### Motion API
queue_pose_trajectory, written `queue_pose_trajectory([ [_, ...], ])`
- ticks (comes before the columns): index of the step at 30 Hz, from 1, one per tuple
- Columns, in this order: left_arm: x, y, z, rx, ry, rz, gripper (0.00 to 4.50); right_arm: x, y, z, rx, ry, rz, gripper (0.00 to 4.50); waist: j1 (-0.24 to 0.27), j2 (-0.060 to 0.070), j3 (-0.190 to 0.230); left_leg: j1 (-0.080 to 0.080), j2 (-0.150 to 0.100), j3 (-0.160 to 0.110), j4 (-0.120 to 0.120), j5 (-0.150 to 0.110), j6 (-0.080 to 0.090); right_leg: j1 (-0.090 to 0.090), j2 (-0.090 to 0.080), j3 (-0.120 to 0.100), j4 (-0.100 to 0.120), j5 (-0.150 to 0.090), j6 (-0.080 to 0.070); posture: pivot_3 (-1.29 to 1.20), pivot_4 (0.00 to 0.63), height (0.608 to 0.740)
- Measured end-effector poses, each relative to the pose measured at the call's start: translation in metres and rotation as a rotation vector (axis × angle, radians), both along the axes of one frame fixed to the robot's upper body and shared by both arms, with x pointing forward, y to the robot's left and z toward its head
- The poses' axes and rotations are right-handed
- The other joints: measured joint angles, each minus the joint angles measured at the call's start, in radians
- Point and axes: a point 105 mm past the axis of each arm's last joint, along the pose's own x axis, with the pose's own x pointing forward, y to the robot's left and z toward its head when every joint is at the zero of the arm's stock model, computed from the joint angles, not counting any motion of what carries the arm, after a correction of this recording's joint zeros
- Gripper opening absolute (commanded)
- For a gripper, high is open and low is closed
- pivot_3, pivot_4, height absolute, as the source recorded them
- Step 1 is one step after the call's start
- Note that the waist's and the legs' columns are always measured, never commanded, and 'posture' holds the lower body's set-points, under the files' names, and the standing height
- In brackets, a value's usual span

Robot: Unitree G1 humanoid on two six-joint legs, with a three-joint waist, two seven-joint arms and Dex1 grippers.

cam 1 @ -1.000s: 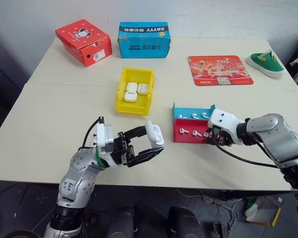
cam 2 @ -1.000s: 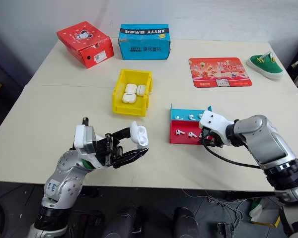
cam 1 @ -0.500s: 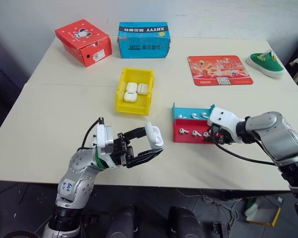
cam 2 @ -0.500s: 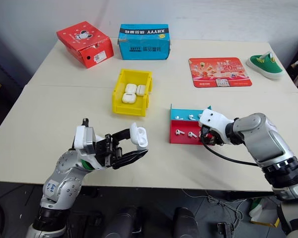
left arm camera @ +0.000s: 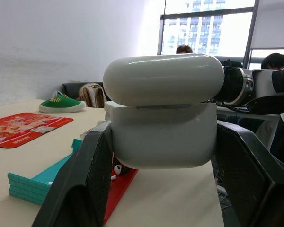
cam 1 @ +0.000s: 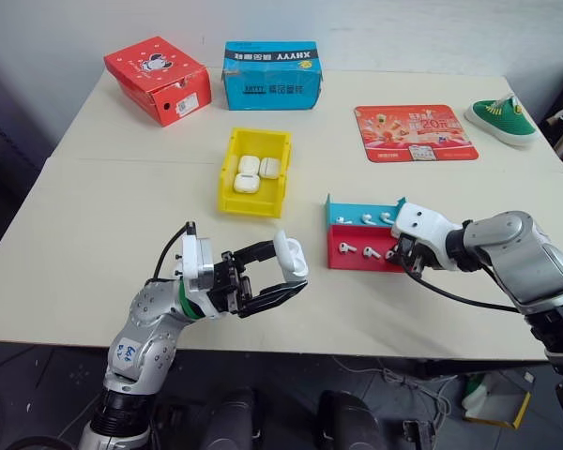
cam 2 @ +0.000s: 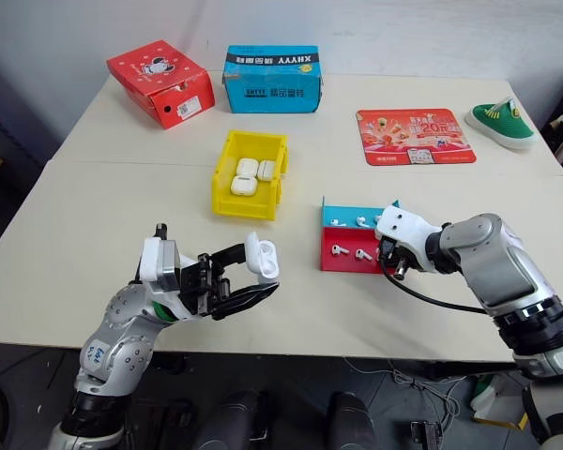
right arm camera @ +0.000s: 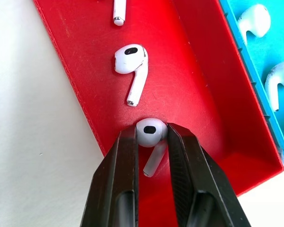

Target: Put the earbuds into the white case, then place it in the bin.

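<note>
Right wrist view: right gripper (right arm camera: pixel 151 142) is down in the red half of the tray (right arm camera: pixel 194 85), its two black fingers (right arm camera: pixel 125 165) pressed to either side of the head of one earbud (right arm camera: pixel 149 132), stem trailing between them.
Change: a second ago the head views showed this gripper at the same corner of the tray; the fingers have since drawn in on the earbud. The arm itself has kept its place.
Meaning for task: judged as the grasp step just completing; the earbud lies on the red floor, not yet lifted, and the carry to the case is still to come.
Left gripper (cam 1: pixel 267 272): clamped on the white case (cam 1: pixel 291 255), held above the near table edge, unchanged from a second ago.
White case, lid: left wrist view shows the lid (left arm camera: pixel 163 78) raised off the body at the front, so the case stands open; its inside can be seen in the head views.
Tray, red compartment: the gripped earbud, a second earbud (right arm camera: pixel 131 64) lying free just beyond it, and the stem tip of a third (right arm camera: pixel 118 12).
Tray, blue compartment (right arm camera: pixel 270 56): at least two earbuds (right arm camera: pixel 253 19) visible here; the head view suggests three.
Bin (cam 1: pixel 228 192): yellow, mid-table, well apart from both grippers; holds three closed white cases (cam 1: pixel 249 173) alike.
Cardboard boxes (cam 1: pixel 272 75): one red, one blue, at the far edge, closed.
Task progress: early part of this cycle, no earbud yet seated as far as can be told.
</note>
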Motion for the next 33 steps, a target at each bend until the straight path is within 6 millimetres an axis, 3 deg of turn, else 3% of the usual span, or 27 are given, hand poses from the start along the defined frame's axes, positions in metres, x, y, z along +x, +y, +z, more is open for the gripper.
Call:
queue_pose_trajectory([
  [3,-0.003,0.000,0.005,-0.028,0.012,-0.030,2.77,-0.003,0.002,0.016,0.073,-0.024,0.035,0.45,0.001,0.000,0.000,0.000,0.000,0.000,0.000,0.000,0.000,0.000,0.000,0.000,0.000,0.000,0.000,0.00,0.150,0.740],
  [5,-0.003,0.002,0.009,-0.051,0.040,-0.054,2.77,-0.011,0.008,0.046,0.207,-0.086,0.133,0.45,0.002,0.000,0.000,0.000,0.000,0.000,0.000,0.000,0.000,0.000,0.000,0.000,0.000,0.000,0.000,0.00,0.150,0.740],
  [9,-0.001,0.002,0.023,-0.086,0.076,-0.120,2.77,-0.050,0.044,0.111,0.779,-0.237,0.461,0.45,0.002,-0.002,0.001,0.002,0.003,-0.004,0.000,0.000,-0.001,0.006,0.005,0.000,-0.002,0.001,0.000,0.00,0.150,0.740],
  [12,-0.001,-0.003,0.034,-0.119,0.054,-0.161,2.77,-0.067,0.061,0.133,1.045,-0.331,0.554,0.45,0.000,-0.002,0.001,0.002,0.003,-0.003,0.000,0.000,-0.001,0.005,0.005,0.001,-0.002,0.001,0.000,0.00,0.150,0.740],
  [15,0.001,-0.010,0.043,-0.182,0.008,-0.176,2.77,-0.082,0.089,0.144,1.166,-0.441,0.673,0.45,-0.001,-0.002,0.001,0.002,0.003,-0.001,0.000,-0.001,-0.002,0.002,0.006,0.004,0.000,0.001,0.000,0.00,0.150,0.740],
  [19,0.003,-0.015,0.046,-0.192,0.004,-0.206,2.77,-0.100,0.119,0.143,1.187,-0.469,0.807,0.45,-0.001,-0.002,0.001,0.001,0.003,0.000,0.000,0.000,-0.003,0.000,0.008,0.005,0.001,0.001,0.000,0.00,0.150,0.740],
  [25,0.006,-0.022,0.048,-0.200,-0.005,-0.230,2.77,-0.101,0.131,0.136,1.186,-0.492,0.838,0.45,-0.001,-0.002,0.001,0.001,0.004,0.001,0.000,0.000,-0.002,-0.001,0.008,0.007,0.001,0.001,0.000,0.00,0.150,0.740],
  [33,0.006,-0.025,0.049,-0.187,-0.012,-0.236,2.77,-0.096,0.128,0.133,1.183,-0.517,0.805,0.45,-0.001,-0.002,0.001,0.001,0.005,0.002,0.000,0.000,-0.003,-0.002,0.009,0.008,0.001,0.001,-0.001,0.00,0.150,0.740],
])
